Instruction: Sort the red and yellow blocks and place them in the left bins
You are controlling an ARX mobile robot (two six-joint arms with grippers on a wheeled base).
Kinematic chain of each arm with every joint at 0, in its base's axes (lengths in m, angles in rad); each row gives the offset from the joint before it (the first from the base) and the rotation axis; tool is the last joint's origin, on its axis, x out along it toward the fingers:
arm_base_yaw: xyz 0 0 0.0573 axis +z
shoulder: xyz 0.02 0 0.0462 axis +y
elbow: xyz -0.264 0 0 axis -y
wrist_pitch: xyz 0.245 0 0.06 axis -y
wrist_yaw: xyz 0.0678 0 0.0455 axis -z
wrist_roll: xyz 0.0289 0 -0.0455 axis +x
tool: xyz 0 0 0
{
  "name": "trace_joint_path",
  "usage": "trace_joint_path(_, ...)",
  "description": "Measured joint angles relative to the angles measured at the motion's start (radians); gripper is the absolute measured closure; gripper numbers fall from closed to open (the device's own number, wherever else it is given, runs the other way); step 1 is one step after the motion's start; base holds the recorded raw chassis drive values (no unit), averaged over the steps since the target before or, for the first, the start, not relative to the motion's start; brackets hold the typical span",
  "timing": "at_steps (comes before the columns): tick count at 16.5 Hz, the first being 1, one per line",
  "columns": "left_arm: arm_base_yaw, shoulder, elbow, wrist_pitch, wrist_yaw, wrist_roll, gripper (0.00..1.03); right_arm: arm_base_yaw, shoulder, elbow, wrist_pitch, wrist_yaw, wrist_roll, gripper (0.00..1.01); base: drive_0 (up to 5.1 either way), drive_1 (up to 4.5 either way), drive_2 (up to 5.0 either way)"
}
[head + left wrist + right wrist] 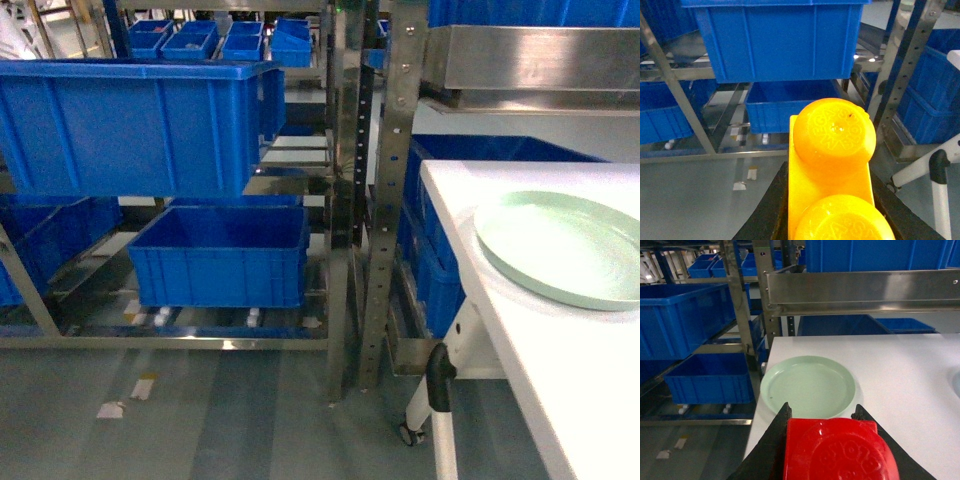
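The yellow block (830,165), orange-yellow with two round studs, fills the lower middle of the left wrist view. My left gripper (829,174) is shut on it, a black finger pressing each side. It hangs over the grey floor in front of a rack with a large upper blue bin (775,40) and a lower blue bin (785,105). The red block (837,450), with one stud, sits in my right gripper (822,412), which is shut on it above the white table (900,370), just short of a pale green plate (807,385). Neither gripper shows in the head view.
The head view has the upper bin (130,125) and lower bin (220,255) on a steel rack (340,200) at the left. The white table (560,390) with the green plate (570,245) is at the right, on a wheeled leg (435,390). More blue bins sit behind.
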Motion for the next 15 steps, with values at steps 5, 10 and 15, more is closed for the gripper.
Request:
trace_joint_path(5,0.000,0.000,0.000,0.000,0.000,0.000,0.76,0.000,-0.002,0.000,0.002,0.000,0.000,0.73,-4.9,1.30,3.4)
trace_joint_path(10,-0.001,0.000,0.000,-0.001,0.000,0.000,0.76,0.000,0.000,0.000,0.001,0.000,0.000,0.73,-4.8,1.40,3.5)
trace_joint_path(15,0.000,-0.001,0.000,-0.001,0.000,0.000,0.76,0.000,-0.003,0.000,0.000,0.000,0.000,0.73,-4.8,1.99,3.1)
